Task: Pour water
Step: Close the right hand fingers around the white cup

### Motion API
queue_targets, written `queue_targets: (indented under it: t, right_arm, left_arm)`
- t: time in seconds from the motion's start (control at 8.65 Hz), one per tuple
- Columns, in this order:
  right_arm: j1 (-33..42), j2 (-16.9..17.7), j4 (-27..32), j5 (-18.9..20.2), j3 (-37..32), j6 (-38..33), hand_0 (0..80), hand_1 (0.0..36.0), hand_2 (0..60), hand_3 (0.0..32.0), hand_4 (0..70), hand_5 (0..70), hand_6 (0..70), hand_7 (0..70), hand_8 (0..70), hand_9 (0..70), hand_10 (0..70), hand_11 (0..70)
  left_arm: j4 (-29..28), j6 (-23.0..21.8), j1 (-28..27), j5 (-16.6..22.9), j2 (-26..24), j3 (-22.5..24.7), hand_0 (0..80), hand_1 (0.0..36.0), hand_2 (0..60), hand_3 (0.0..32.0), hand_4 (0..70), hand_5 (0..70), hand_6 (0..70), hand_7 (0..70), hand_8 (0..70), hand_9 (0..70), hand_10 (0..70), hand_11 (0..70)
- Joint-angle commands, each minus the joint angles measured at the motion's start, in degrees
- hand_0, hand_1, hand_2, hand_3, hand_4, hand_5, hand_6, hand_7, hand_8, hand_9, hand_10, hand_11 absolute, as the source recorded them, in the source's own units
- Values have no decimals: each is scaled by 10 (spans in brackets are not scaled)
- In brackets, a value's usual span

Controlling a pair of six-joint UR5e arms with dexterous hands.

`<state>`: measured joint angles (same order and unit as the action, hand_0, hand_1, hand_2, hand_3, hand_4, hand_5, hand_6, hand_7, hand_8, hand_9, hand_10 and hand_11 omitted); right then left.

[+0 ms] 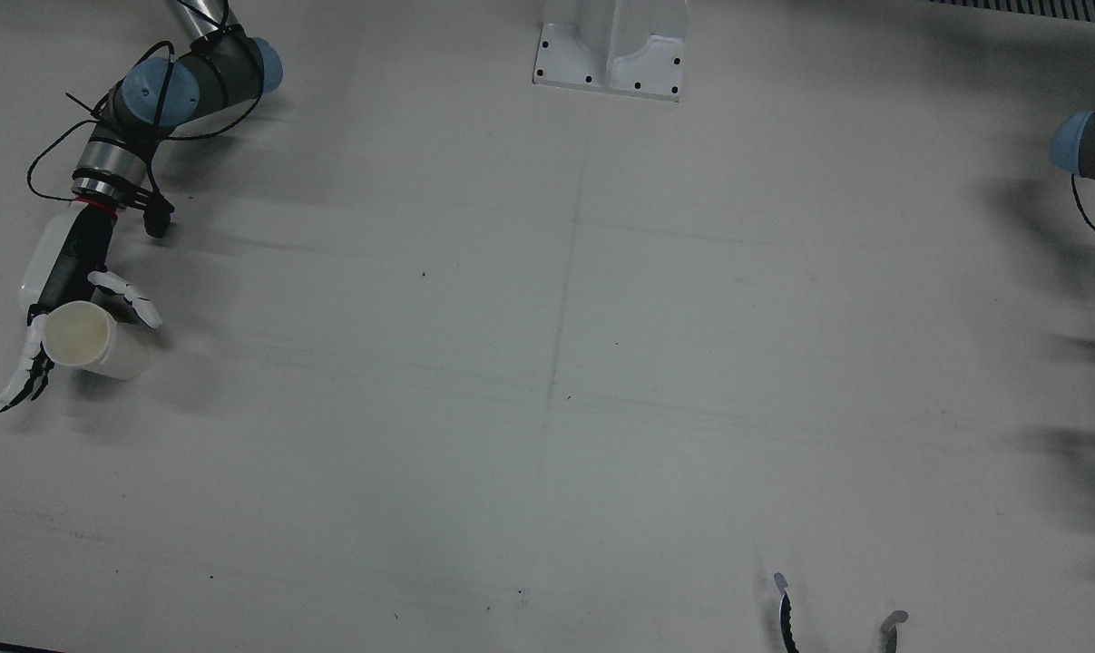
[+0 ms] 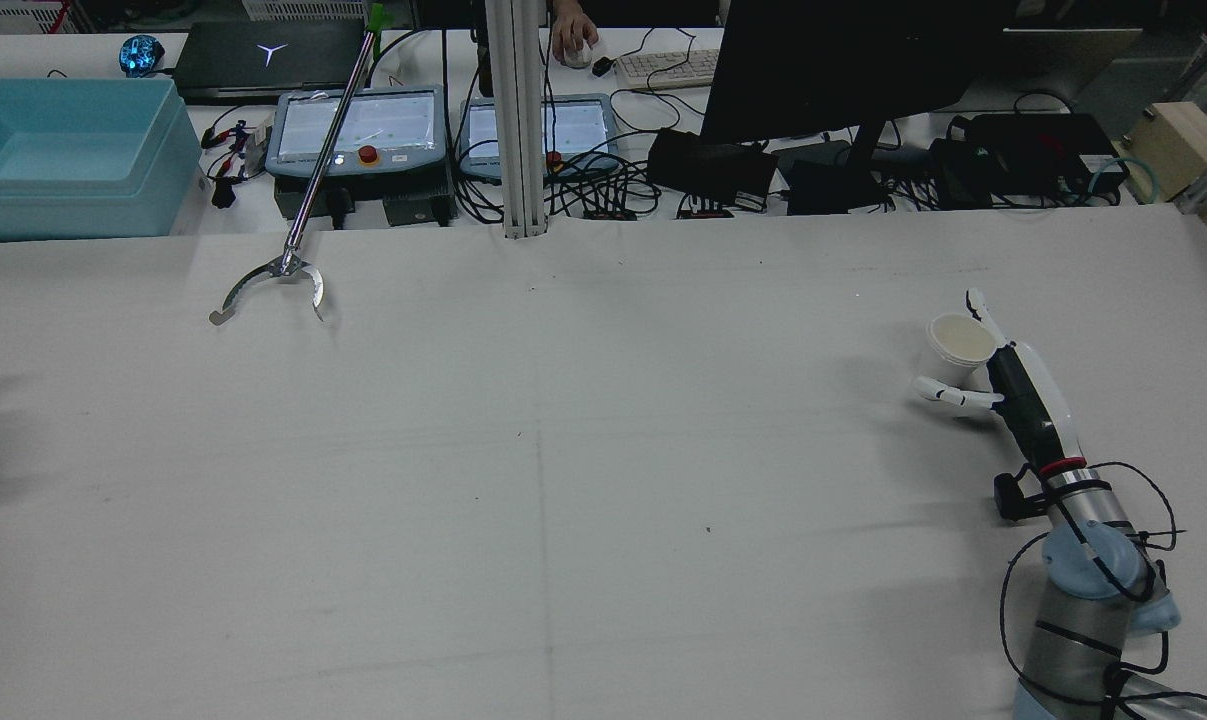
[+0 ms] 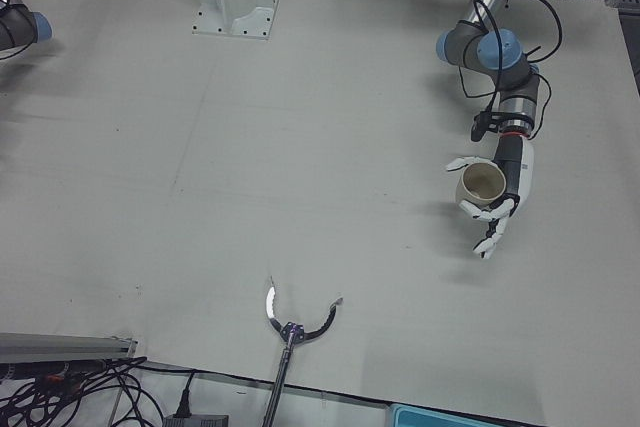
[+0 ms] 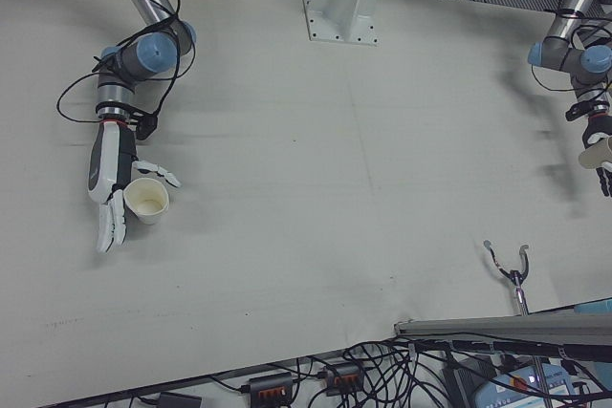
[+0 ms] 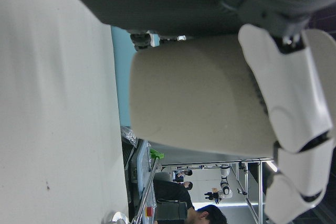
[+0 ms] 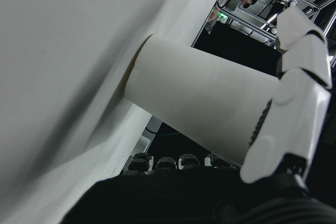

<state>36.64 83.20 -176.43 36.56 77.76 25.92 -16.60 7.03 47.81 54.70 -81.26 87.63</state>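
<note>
A wide pale grey tabletop [image 2: 563,480] fills the station, marked by faint seams and small dark specks. Beyond its far edge in the rear view runs a white bench crowded with a light blue bin [image 2: 63,150], a laptop [image 2: 263,55], two control tablets [image 2: 358,125], a keyboard [image 2: 668,68], a dark monitor [image 2: 843,65] and tangled black cables [image 2: 603,195]. An upright metal post [image 2: 516,120] stands at the middle.
</note>
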Motion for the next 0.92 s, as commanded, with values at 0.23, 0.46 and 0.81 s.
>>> queue_targets:
  t: [0.23,0.46,0.81]
  right_arm:
    - [-9,-4,0,-1,-1,0,478,168,241,0,271,284,53,116,17,45,43,74]
    - [-13,-4,-1,-1,1,0,481,159,245,0,367,437,86,173,31,70,54,86]
    - [-16,-3,-5,-1,19,-1,489,204,390,0,345,700,93,188,33,79,60,99]
  left_arm:
    - [0,0,0,0,1,1,481,119,244,0,511,700,106,201,61,112,41,64]
    - [-1,0,0,0,2,1,482,119,239,0,511,700,106,201,61,112,41,64]
    - [-12,-1,0,0,21,5,481,121,251,0,511,700,105,201,61,112,41,64]
